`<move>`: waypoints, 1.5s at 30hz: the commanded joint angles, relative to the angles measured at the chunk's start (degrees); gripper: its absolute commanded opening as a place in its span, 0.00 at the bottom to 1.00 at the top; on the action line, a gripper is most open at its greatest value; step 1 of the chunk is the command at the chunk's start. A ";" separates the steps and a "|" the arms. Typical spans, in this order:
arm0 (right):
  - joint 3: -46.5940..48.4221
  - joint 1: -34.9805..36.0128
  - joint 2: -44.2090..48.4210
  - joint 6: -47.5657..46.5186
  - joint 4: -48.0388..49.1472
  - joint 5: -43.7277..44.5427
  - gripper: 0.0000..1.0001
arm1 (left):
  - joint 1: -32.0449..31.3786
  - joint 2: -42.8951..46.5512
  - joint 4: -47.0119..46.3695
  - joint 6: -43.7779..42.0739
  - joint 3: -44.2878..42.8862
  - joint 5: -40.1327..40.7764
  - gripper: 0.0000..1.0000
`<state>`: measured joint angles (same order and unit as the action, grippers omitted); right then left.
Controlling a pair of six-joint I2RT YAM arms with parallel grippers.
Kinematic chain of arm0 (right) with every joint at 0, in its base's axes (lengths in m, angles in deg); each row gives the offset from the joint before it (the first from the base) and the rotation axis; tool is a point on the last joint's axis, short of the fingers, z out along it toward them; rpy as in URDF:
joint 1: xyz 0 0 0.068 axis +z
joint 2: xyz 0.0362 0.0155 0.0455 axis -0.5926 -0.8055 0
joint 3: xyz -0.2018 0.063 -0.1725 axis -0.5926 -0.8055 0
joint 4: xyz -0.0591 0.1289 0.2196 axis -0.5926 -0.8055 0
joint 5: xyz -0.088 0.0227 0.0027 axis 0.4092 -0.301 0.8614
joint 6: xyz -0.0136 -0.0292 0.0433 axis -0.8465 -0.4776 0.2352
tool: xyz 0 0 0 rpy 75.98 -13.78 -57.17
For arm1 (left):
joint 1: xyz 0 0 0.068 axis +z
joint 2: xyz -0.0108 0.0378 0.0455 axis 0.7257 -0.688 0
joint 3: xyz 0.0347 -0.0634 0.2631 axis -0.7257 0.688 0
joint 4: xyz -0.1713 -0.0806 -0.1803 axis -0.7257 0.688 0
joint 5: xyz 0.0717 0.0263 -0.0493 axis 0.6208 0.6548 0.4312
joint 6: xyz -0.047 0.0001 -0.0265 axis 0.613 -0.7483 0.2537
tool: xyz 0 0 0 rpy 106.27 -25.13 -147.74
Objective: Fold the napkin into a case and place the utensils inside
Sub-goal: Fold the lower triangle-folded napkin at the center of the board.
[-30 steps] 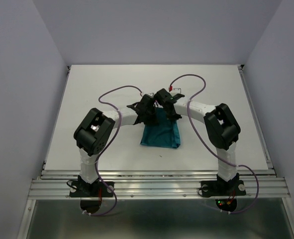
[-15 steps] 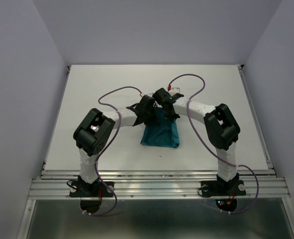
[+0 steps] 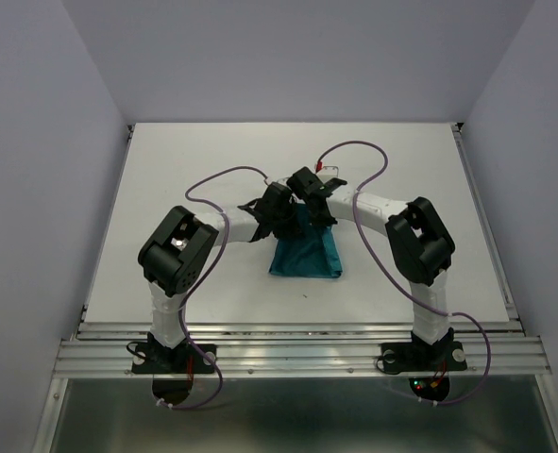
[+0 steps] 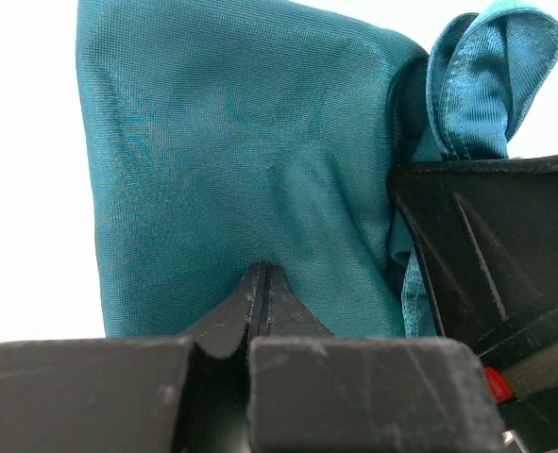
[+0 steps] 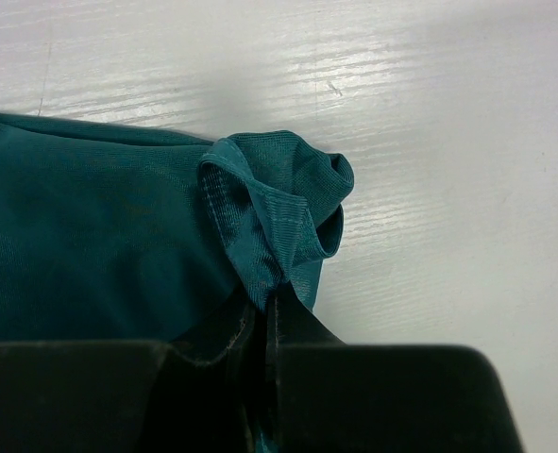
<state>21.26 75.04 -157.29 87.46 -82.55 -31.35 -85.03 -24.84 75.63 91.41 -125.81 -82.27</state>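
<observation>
The teal napkin [image 3: 305, 255] lies folded on the white table, between the two arms. My left gripper [image 3: 288, 219] is at its far left edge. In the left wrist view the jaws [image 4: 262, 276] are pressed together at the cloth [image 4: 241, 160], which spreads out beyond them. My right gripper [image 3: 322, 217] is at the far right edge, and its black body [image 4: 496, 245] also shows in the left wrist view. In the right wrist view it [image 5: 267, 304] is shut on a bunched corner of the napkin [image 5: 279, 217]. No cutlery shows clearly; the grippers hide the table behind them.
Purple cables [image 3: 222, 176] loop over the table behind both arms. The white table [image 3: 165, 179] ends in a metal rail [image 3: 297, 332] at the near edge. Grey walls close in the left, right and back sides.
Both grippers have hardly moved, still shut at the napkin's far edge. The napkin looks slightly narrower at the top.
</observation>
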 commanded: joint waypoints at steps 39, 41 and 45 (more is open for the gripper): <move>-5.99 -0.11 9.00 7.34 6.86 -7.43 0.63 | -0.61 4.81 5.04 4.00 7.59 3.15 0.00; -6.34 -0.11 9.00 7.51 6.95 -7.34 0.59 | -0.61 5.16 5.04 3.91 7.85 3.15 0.00; -6.78 -0.11 9.79 7.69 7.12 -5.76 0.48 | -0.61 5.51 5.04 4.00 8.29 3.33 0.00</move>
<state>14.86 75.32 -149.96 93.95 -77.56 -38.52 -85.33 -20.40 74.71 96.33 -119.80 -80.89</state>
